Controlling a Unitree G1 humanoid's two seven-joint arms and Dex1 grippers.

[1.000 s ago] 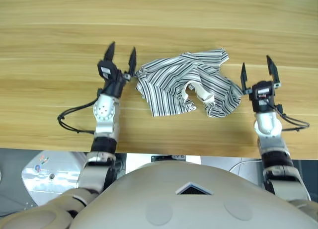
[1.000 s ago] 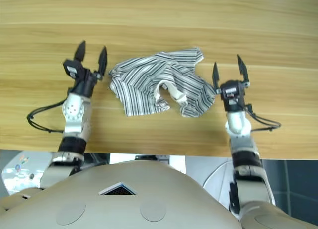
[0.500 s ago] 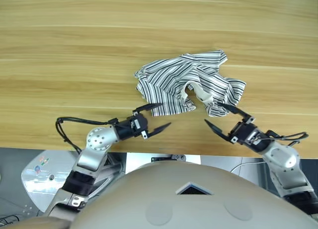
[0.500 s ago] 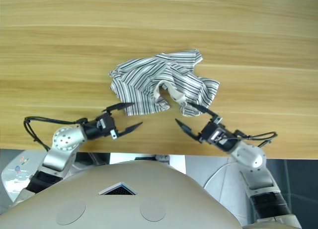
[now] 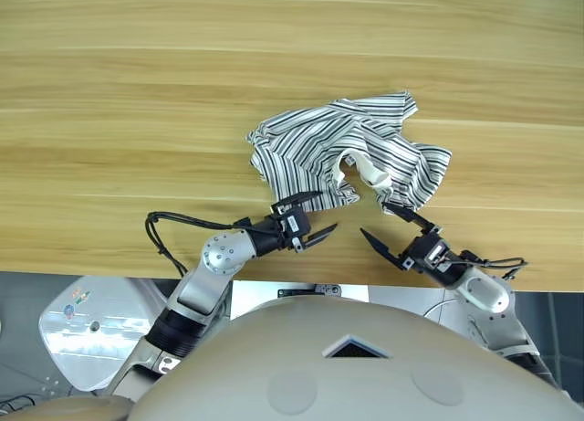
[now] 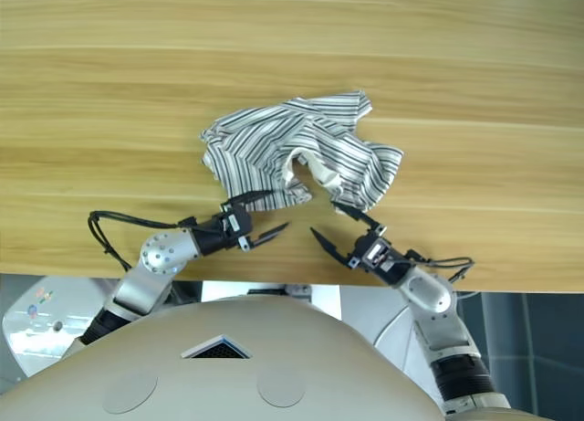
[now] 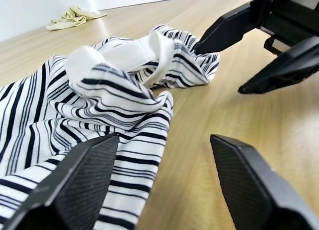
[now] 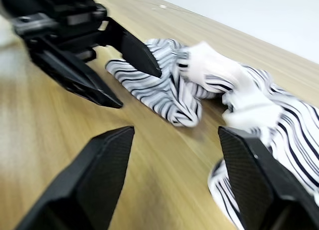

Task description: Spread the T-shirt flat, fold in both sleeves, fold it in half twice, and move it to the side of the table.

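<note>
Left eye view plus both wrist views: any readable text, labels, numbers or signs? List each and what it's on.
No text can be read in any of these views.
T-shirt: stripes only, no print visible.
left gripper: a small white mark on its body, too small to read.
stickers on the grey surface below the table edge: too small to read.

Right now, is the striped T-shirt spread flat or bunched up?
Bunched up. The black-and-white striped T-shirt lies crumpled on the wooden table, its white collar twisted up among overlapping folds.
</note>
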